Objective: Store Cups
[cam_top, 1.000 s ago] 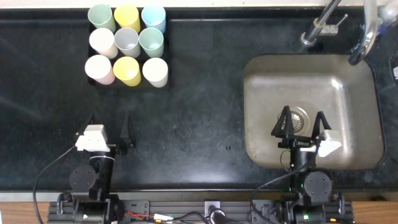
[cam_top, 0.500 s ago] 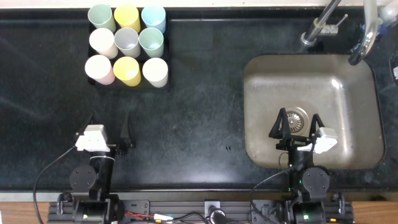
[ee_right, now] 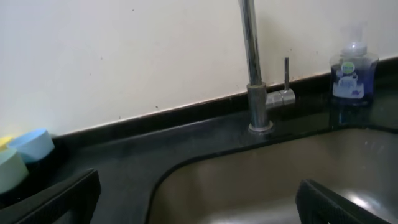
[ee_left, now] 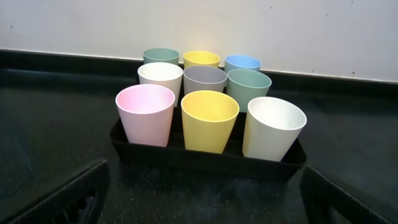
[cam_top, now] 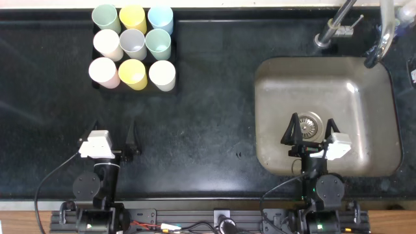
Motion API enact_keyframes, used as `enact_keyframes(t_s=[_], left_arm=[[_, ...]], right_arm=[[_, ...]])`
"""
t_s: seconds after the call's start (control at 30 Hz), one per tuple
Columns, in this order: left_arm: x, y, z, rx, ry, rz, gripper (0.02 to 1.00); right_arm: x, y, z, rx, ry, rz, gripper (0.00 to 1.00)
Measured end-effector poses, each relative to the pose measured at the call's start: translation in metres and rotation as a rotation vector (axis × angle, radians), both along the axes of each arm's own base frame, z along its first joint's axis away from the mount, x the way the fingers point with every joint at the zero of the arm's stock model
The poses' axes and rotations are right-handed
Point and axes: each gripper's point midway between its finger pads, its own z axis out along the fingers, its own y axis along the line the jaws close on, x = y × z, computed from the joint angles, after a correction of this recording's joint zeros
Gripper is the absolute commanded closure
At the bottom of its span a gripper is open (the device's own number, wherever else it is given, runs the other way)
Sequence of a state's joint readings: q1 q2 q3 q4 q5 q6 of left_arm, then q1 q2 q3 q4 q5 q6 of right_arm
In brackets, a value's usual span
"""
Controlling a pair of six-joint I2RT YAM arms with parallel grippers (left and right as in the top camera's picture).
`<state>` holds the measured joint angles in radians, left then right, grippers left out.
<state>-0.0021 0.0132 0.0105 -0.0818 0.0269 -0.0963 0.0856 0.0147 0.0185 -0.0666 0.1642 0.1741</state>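
a black speckled countertop (cam_top: pixel 214 97) holds a steel sink (cam_top: pixel 364 91) with faucet (ee_right: pixel 252 68), against a pale wall (ee_left: pixel 249 25).

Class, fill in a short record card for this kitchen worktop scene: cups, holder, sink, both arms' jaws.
Cups: nine pastel plastic cups, upright, three by three
Holder: black rectangular plastic tray, far-left corner of dark speckled worktop
Sink: stainless steel basin, right side
Left jaws: open, over worktop
Right jaws: open, over basin

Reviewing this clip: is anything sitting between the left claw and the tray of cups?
Nothing visible does. Only bare black countertop lies between the open left claw and the black tray; the pink cup, yellow cup and white cup in its near row face the claw.
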Motion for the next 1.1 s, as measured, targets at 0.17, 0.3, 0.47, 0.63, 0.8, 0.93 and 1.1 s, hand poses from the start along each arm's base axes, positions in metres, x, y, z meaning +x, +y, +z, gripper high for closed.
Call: enact_keyframes(t_s=[0.17, 0.3, 0.47, 0.63, 0.8, 0.93, 1.1], left_arm=[[0.0, 0.0, 0.0, 0.0, 0.0, 0.0, 0.018], [0.0, 0.0, 0.0, 0.0, 0.0, 0.0, 0.018], [0.0, 0.0, 0.0, 0.0, 0.0, 0.0, 0.018], [0.0, 0.0, 0.0, 0.0, 0.0, 0.0, 0.018], [0.0, 0.0, 0.0, 0.0, 0.0, 0.0, 0.018], [0.0, 0.0, 0.0, 0.0, 0.0, 0.0, 0.018], [0.0, 0.0, 0.0, 0.0, 0.0, 0.0, 0.018]], right_arm=[[0.0, 0.007, -0.002, -0.119, 0.011, 0.038, 0.003], [0.0, 0.012, -0.002, -0.2, 0.013, 0.07, 0.005], [0.0, 0.014, -0.002, -0.221, 0.011, 0.083, 0.003], [0.0, 0.014, -0.002, -0.228, 0.012, 0.084, 0.003], [0.0, 0.014, -0.002, -0.228, 0.012, 0.083, 0.003], [0.0, 0.015, -0.002, -0.228, 0.011, 0.086, 0.003], [0.0, 0.015, -0.002, -0.228, 0.011, 0.087, 0.005]])
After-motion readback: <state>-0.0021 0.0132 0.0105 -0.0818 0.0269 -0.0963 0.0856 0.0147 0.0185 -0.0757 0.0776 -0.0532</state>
